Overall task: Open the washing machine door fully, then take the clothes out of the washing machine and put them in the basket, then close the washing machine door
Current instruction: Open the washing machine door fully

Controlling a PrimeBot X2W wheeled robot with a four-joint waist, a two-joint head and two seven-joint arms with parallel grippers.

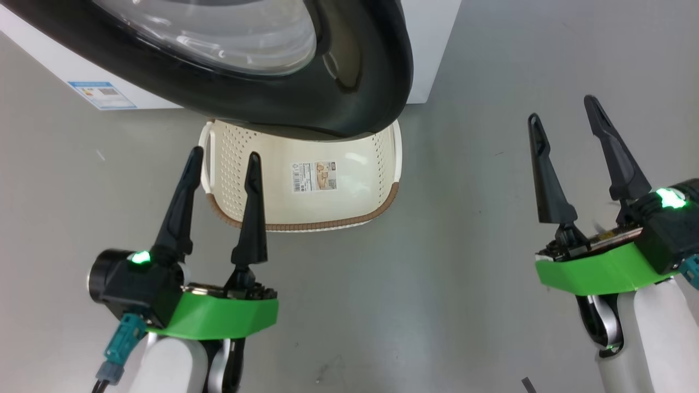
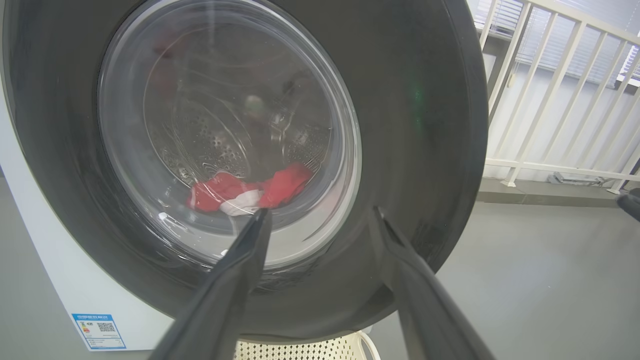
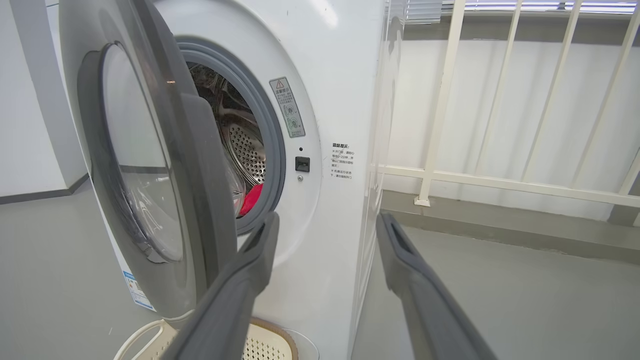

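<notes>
Washing machine door (image 1: pixel 371 71) hangs ajar at twelve o'clock over the basket (image 1: pixel 306 225); clothes (image 2: pixel 215 192) lie in the drum (image 3: pixel 247 150); left pincer (image 1: pixel 224 153), right pincer (image 1: pixel 562 108) released.

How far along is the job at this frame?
Done: door stands partly open. In hand: nothing; left end effector and right end effector are open and empty. Left: clothes lie in the drum, basket is empty, door to close.
</notes>
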